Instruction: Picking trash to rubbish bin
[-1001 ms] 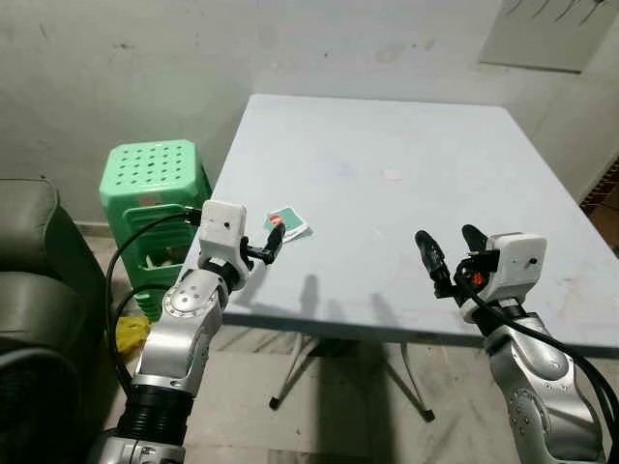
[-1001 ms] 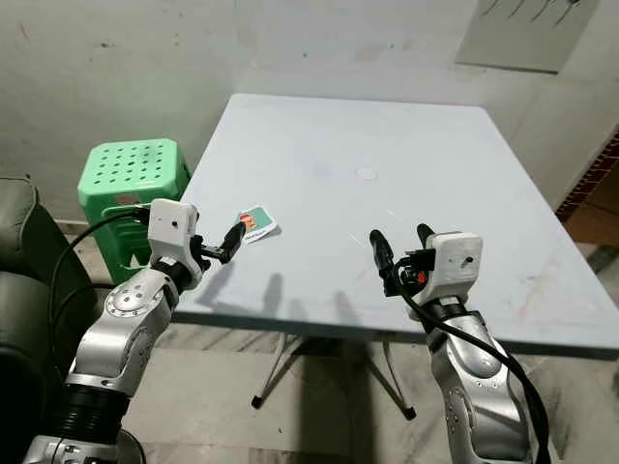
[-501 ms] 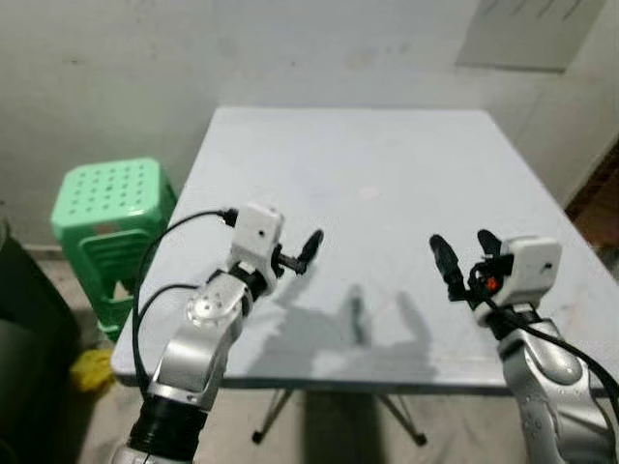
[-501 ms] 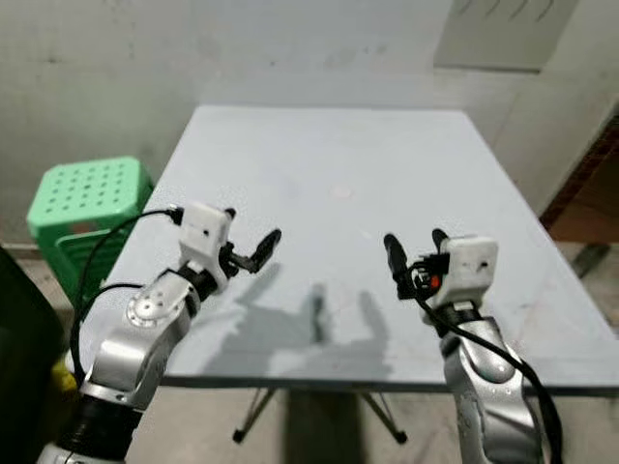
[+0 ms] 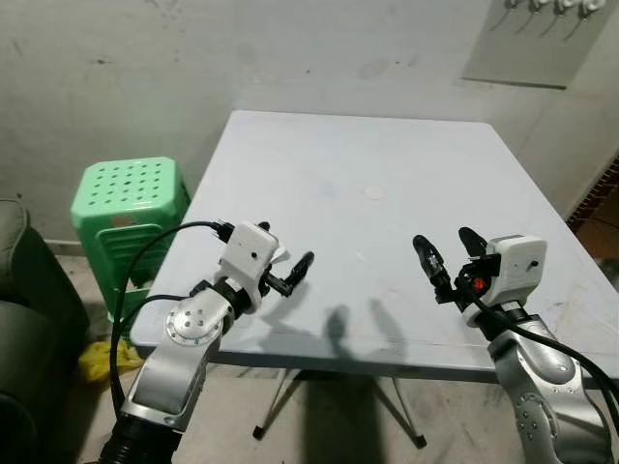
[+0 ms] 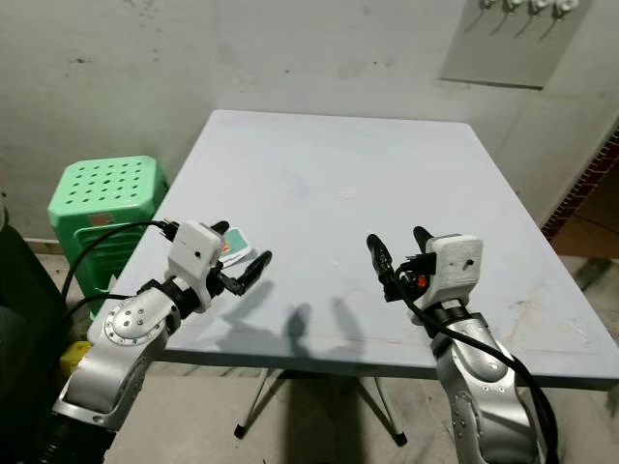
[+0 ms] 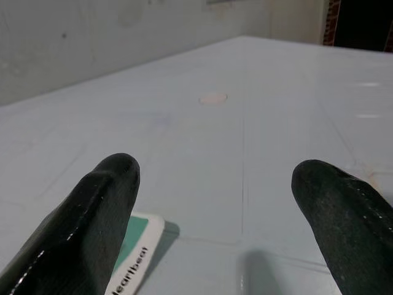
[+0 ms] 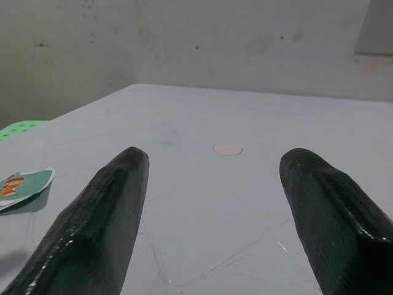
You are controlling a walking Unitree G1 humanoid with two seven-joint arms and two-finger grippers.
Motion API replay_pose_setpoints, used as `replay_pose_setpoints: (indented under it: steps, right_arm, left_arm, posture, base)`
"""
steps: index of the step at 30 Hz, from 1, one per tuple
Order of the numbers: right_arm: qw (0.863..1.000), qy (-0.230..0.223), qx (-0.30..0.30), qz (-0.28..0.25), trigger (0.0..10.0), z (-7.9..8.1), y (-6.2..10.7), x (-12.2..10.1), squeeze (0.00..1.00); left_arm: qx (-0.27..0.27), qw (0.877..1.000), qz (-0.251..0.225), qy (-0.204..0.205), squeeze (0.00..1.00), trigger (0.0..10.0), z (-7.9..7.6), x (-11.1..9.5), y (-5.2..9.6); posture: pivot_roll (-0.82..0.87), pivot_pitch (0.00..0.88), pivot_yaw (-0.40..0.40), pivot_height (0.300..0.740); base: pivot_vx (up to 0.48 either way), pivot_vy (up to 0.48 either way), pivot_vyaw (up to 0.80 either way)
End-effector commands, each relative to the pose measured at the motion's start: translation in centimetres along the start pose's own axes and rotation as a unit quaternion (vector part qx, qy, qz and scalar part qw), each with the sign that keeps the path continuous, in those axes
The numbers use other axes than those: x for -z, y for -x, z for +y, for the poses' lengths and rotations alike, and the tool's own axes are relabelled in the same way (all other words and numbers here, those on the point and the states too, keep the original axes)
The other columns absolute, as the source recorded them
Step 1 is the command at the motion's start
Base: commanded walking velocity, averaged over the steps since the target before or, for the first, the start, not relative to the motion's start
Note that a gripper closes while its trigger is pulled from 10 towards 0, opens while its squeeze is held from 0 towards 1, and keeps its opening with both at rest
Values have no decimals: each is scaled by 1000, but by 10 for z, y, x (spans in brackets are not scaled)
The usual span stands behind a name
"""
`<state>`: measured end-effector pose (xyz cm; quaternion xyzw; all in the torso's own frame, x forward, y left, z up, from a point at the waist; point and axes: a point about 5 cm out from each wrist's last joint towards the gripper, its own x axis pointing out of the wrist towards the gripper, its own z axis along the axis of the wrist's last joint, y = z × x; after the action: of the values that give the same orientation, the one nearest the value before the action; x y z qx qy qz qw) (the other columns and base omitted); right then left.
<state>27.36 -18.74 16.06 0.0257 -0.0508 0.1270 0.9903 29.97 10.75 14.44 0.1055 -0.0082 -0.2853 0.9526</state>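
A small green-and-white wrapper (image 6: 235,254) lies flat on the pale blue table (image 5: 387,145), near its left edge. My left gripper (image 6: 239,246) hovers right over it, open. In the left wrist view the wrapper (image 7: 132,246) shows beside one finger (image 7: 98,209), partly hidden by it, with nothing between the fingers. My right gripper (image 5: 445,240) is open above the table's front right part, well away from the wrapper (image 8: 21,184). A small pale round spot (image 5: 373,192) sits mid-table.
A green plastic stool (image 5: 131,198) stands left of the table against the wall. A dark sofa (image 5: 19,319) is at the far left, with something yellow (image 5: 97,360) on the floor beside it. Table legs (image 5: 280,406) show below the front edge.
The camera has swung about, so the whole scene has shifted. My left gripper stays at the wrapper, its fingers now spread over it. The right arm keeps its pose.
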Motion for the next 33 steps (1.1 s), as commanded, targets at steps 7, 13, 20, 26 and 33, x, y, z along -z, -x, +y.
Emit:
replay_pose_setpoints:
  steps: [7,13,20,26,33]
  right_arm:
    - [999,3,-39,-7,10000,4,-3,-9,0]
    - [998,11,-55,-9,10000,4,-8,-11,0]
    - [997,7,-75,-19,10000,10,-14,-15,0]
    - [996,3,-82,-23,10000,12,-15,-15,0]
    - [996,-8,-83,-32,10000,16,-13,-17,0]
  left_arm:
    - [3,1000,0,-15,0,10000,1,-2,3]
    - [-3,1000,0,-23,0,10000,6,-2,6]
    - [-10,1000,2,-27,0,10000,13,-2,6]
    - [-10,999,7,-31,0,10000,19,0,5]
    - [4,999,20,-41,0,10000,21,7,0]
  posture:
    - [-63,86,-56,740]
    - [-43,86,-72,740]
    - [-38,82,-70,740]
    - [-30,76,-62,740]
    - [-38,84,-47,740]
  base:
    - [0,0,0]
    - [0,0,0]
    - [0,0,0]
    - [0,0,0]
    - [0,0,0]
